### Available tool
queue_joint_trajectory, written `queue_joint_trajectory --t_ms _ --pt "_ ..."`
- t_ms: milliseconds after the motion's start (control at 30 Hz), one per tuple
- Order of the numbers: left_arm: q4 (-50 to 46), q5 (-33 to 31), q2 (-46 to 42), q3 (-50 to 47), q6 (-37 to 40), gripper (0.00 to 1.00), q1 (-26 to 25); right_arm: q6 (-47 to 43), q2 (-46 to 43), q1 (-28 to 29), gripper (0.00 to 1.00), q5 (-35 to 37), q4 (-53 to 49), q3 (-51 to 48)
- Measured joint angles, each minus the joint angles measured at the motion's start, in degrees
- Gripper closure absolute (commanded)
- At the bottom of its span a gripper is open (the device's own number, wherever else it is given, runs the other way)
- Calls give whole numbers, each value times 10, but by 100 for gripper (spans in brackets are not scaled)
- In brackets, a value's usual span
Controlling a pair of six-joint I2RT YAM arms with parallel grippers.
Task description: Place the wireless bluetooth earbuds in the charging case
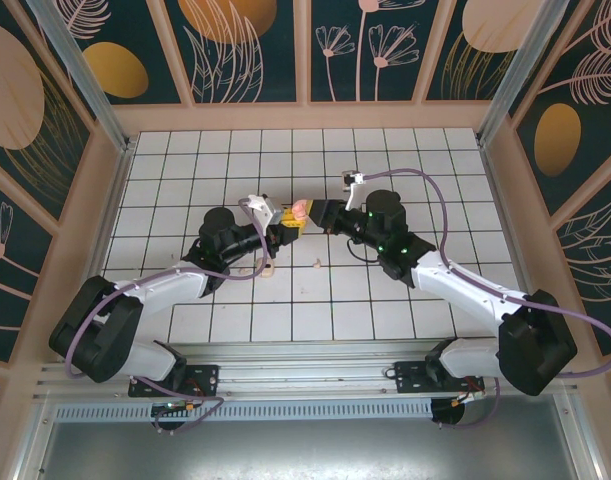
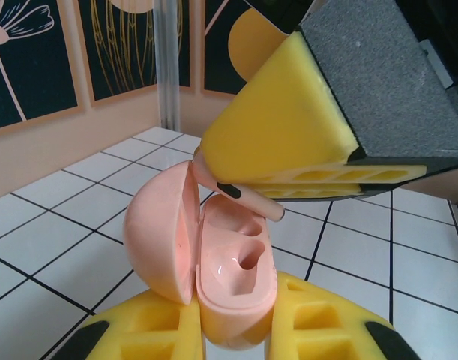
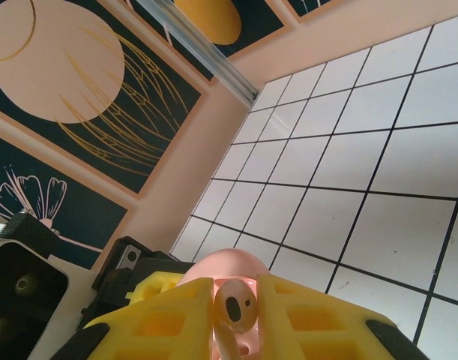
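Observation:
My left gripper (image 2: 236, 334) is shut on the charging case (image 2: 236, 289), holding it above the tiles with its lid (image 2: 161, 232) swung open to the left. Both sockets inside show empty. My right gripper (image 3: 236, 304) is shut on one of the wireless bluetooth earbuds (image 3: 237, 309), pinched between its yellow pads. In the left wrist view that earbud's stem (image 2: 247, 196) pokes out under the right gripper's yellow finger (image 2: 288, 120), just above the case's upper socket. From above, the two grippers meet at the pink case (image 1: 298, 210) mid-table. Another tiny pale bud (image 1: 268, 268) lies on the tiles near the left arm.
The white tiled floor (image 1: 385, 170) is walled by wooden panels with a dark floral print (image 1: 245, 50). A metal post (image 2: 167, 67) stands in the far corner. Purple cables loop off both arms (image 1: 435, 190).

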Motion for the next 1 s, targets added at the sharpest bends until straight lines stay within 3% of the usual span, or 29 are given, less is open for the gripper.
queue_joint_trajectory --t_ms 267,767,1000 --pt "0 -4 1 1 -2 87 0 -2 -4 1 79 7 -9 1" --pt "-92 -42 -37 -12 63 87 0 -26 -20 -55 79 -7 -264 31" --pt "-116 -52 -51 -24 76 87 0 -18 24 -69 79 23 -334 28"
